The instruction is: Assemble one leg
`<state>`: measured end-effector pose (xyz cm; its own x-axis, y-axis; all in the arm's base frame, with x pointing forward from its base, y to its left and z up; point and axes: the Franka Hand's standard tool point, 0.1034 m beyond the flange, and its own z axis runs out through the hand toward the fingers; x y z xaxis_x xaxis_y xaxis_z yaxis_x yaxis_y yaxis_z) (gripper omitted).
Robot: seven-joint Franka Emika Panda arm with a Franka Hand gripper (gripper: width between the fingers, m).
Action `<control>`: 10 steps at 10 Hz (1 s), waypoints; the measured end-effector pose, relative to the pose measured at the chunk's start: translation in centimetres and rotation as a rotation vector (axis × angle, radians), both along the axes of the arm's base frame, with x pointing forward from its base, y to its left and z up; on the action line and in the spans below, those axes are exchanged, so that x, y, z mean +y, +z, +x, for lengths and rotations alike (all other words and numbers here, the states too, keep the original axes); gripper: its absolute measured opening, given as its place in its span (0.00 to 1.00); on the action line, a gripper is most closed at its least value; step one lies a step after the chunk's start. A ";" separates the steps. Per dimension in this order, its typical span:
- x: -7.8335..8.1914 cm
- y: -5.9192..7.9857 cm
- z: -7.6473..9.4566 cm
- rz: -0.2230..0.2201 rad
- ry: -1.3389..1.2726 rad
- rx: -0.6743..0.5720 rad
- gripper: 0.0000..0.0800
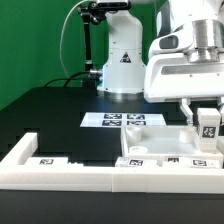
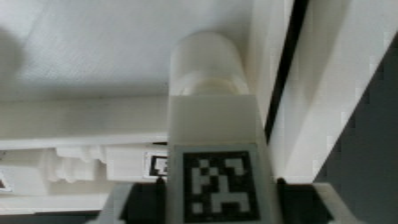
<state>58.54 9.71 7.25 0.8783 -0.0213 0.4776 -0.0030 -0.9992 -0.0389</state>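
Note:
My gripper (image 1: 208, 128) is shut on the leg (image 1: 208, 124), a short white post with a black-and-white tag on its side. It holds the leg upright over the right end of the wide flat white panel (image 1: 150, 148) with raised edges. In the wrist view the leg (image 2: 210, 110) runs out from between the two dark fingers (image 2: 146, 195), its rounded end over the white panel (image 2: 89, 60) close to the panel's edge. Whether the leg's end touches the panel I cannot tell.
The marker board (image 1: 122, 121) lies on the black table behind the panel. A long white L-shaped rail (image 1: 50, 165) runs along the front. The arm's white base (image 1: 122, 60) stands at the back. A green wall is at the exterior view's left.

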 end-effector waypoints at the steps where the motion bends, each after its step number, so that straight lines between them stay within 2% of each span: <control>1: 0.0 0.0 0.0 0.000 0.000 0.000 0.57; 2: 0.0 0.1 0.0 0.000 0.002 0.004 0.57; 3: 0.2 0.7 0.1 0.003 0.006 0.010 0.75; 4: 0.3 1.6 0.2 0.007 0.011 0.030 0.79; 6: 0.4 3.2 0.8 0.016 0.015 0.061 0.81; 7: 0.5 2.7 0.4 0.016 0.017 0.097 0.81; 8: 0.6 2.4 0.0 0.023 0.019 0.211 0.81; 9: 0.7 2.6 0.3 0.027 0.020 0.250 0.81; 10: 0.6 2.0 0.1 0.028 0.020 0.348 0.81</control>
<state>58.67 10.31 9.29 0.9887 -0.0113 0.1494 -0.0014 -0.9978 -0.0664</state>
